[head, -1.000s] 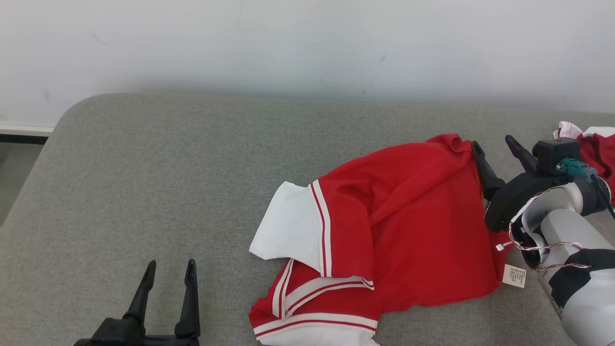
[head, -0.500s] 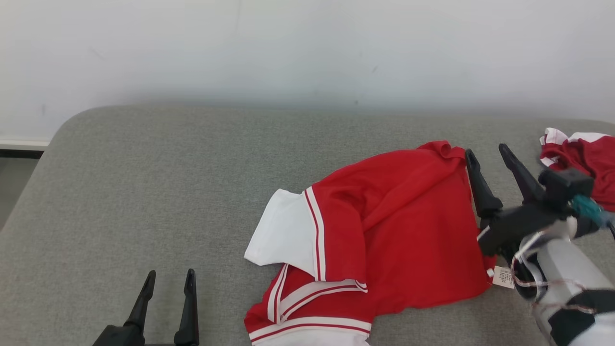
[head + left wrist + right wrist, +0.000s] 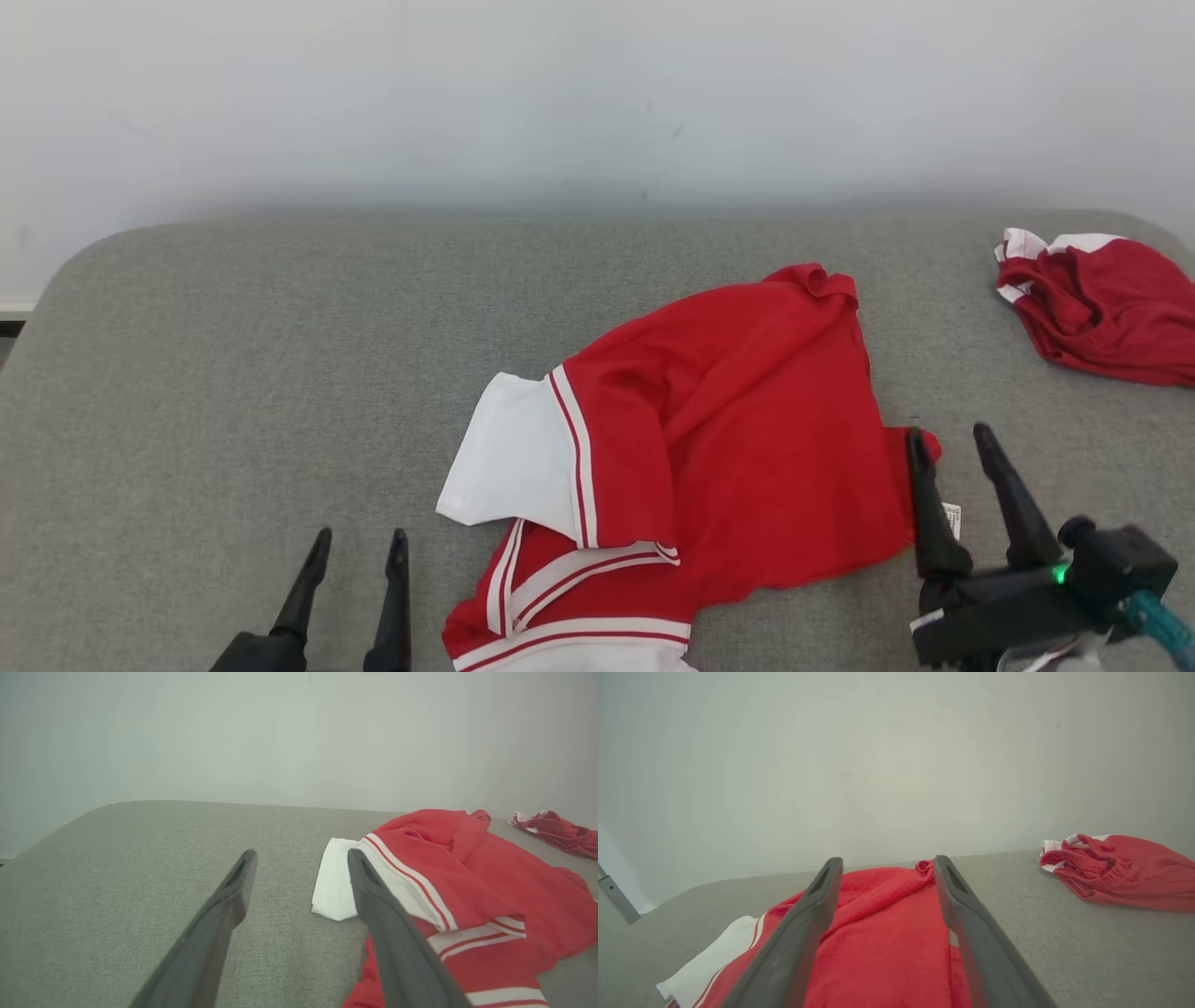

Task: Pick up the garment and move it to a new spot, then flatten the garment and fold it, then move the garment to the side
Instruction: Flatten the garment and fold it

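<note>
Grey woven cushion (image 3: 233, 373) bears rumpled red-and-white knit garment (image 3: 747, 448).

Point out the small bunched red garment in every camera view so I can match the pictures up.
Head view: the bunched garment lies at the far right, just above mid-height.
Left wrist view: the bunched garment is small, at the right edge, mid-height.
Right wrist view: the bunched garment is at the right, mid-height, larger.
Shared landmark: the big red-and-white garment, to its left in all three.
</note>
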